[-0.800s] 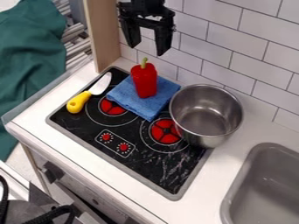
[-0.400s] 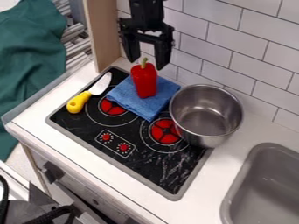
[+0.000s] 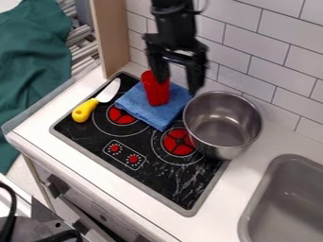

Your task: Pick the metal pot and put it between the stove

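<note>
The black gripper (image 3: pixel 178 88) hangs from the top edge with its two fingers apart and nothing held. Its left finger covers the top of the red pepper, and its right finger is just up and left of the pot's rim. The silver metal pot (image 3: pixel 223 124) stands upright at the stove's back right corner, partly on the counter, overlapping the right burner's edge. The black stove (image 3: pixel 165 177) has two red-centred burners and two red knobs.
A red pepper (image 3: pixel 156 92) stands on a folded blue cloth (image 3: pixel 144 108) on the stove's back part. A yellow-handled knife (image 3: pixel 97 99) lies at the left. A grey sink (image 3: pixel 287 201) is at the right; a tiled wall (image 3: pixel 277 61) rises behind.
The gripper has come lower and then moved right, from above the pepper toward the pot, staying open. The pot, pepper, cloth and knife have not moved.
</note>
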Tool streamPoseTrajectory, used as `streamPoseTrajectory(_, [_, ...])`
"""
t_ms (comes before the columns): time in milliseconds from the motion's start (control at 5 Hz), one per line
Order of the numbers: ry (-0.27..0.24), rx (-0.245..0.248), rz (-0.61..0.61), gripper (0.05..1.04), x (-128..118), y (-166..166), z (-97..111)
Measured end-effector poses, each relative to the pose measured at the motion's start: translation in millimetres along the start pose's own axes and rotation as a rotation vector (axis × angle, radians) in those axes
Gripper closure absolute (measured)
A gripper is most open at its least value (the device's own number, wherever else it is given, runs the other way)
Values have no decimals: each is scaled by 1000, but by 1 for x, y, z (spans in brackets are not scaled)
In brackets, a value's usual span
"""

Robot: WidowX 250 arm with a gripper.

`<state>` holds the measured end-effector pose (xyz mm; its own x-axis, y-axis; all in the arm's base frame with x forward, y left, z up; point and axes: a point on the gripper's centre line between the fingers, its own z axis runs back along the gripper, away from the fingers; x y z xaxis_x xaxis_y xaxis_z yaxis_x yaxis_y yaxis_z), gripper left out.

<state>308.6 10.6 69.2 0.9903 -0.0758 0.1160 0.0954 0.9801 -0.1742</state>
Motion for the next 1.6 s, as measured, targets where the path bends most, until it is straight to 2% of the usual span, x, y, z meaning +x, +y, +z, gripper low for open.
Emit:
streamPoseTrajectory(200, [5, -35, -82, 75, -3, -29, -11])
streamPoseTrajectory(600, [91, -38, -224, 75, 4, -69, -54])
streamPoseTrajectory(800, [111, -22, -242, 75, 7, -75, -63])
streamPoseTrajectory(1000, [100, -7, -253, 75, 9, -79, -65])
streamPoseTrajectory(1200, [154, -4, -263, 75, 0, -84, -83])
streamPoseTrajectory(1400, [172, -6, -258, 75, 2, -84, -91])
streamPoseTrajectory(1600, [172, -16, -255, 130, 1, -85, -92])
